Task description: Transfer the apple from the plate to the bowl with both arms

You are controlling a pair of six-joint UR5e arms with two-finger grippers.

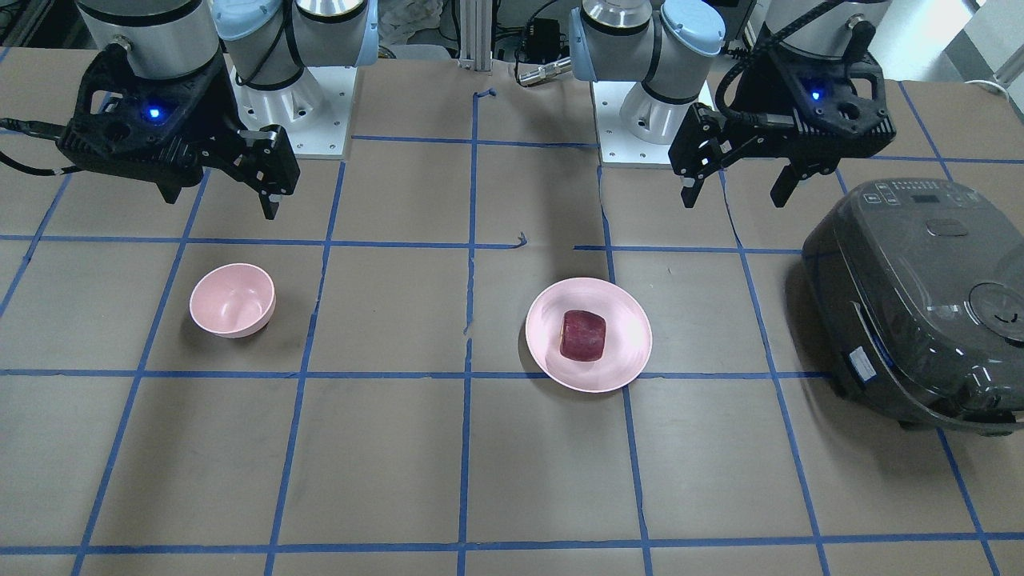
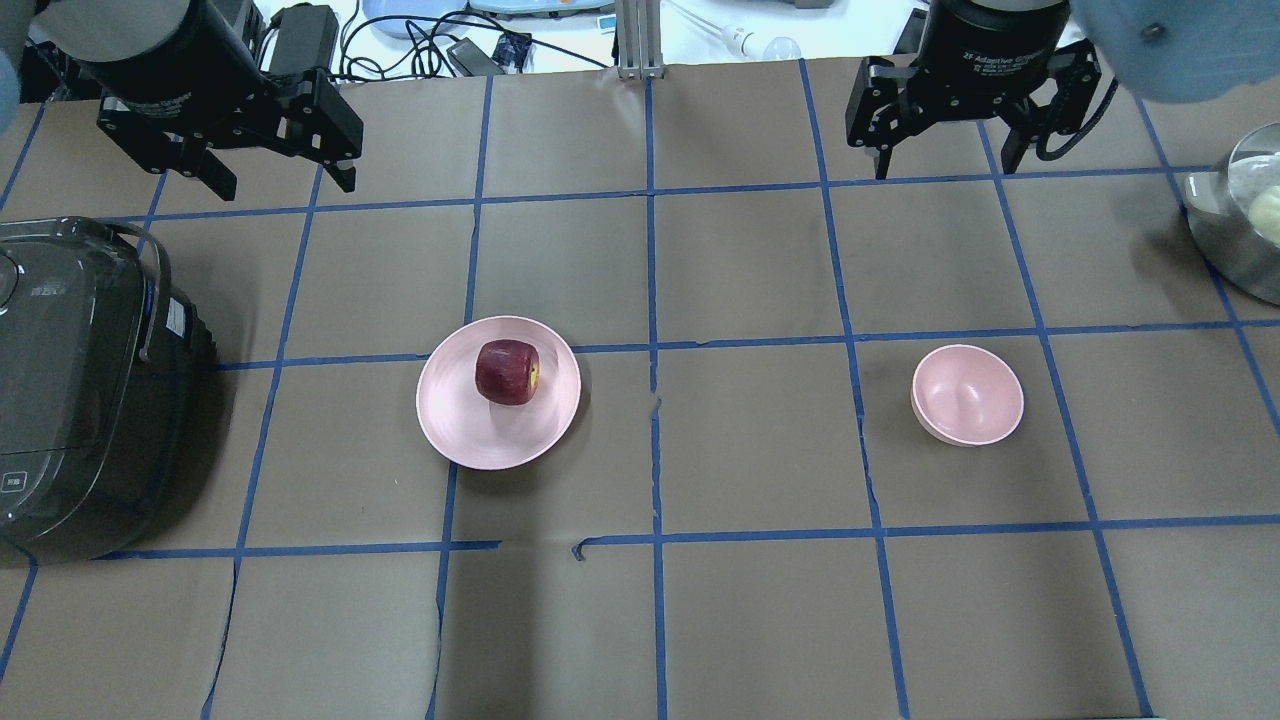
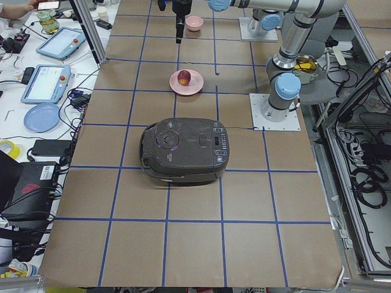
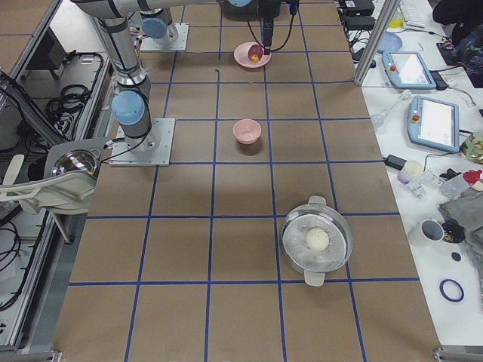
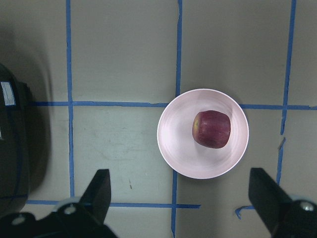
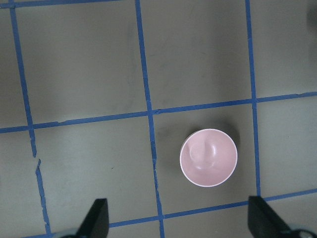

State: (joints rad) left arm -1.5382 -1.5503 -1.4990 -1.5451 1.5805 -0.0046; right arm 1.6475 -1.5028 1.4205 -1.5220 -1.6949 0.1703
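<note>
The dark red apple (image 2: 507, 372) lies on the wide pale pink plate (image 2: 470, 430), left of the table's middle in the overhead view. The small pale pink bowl (image 2: 968, 394) stands empty to the right. My left gripper (image 2: 285, 185) is open and empty, high above the table beyond the plate. My right gripper (image 2: 945, 170) is open and empty, high beyond the bowl. The left wrist view looks straight down on the apple (image 5: 212, 129) and plate (image 5: 183, 153). The right wrist view looks down on the bowl (image 6: 208, 157).
A dark grey rice cooker (image 2: 70, 390) with its lid shut stands at the table's left end, near the plate. A steel pot (image 2: 1240, 220) holding a pale round thing sits at the right edge. Blue tape lines grid the brown table.
</note>
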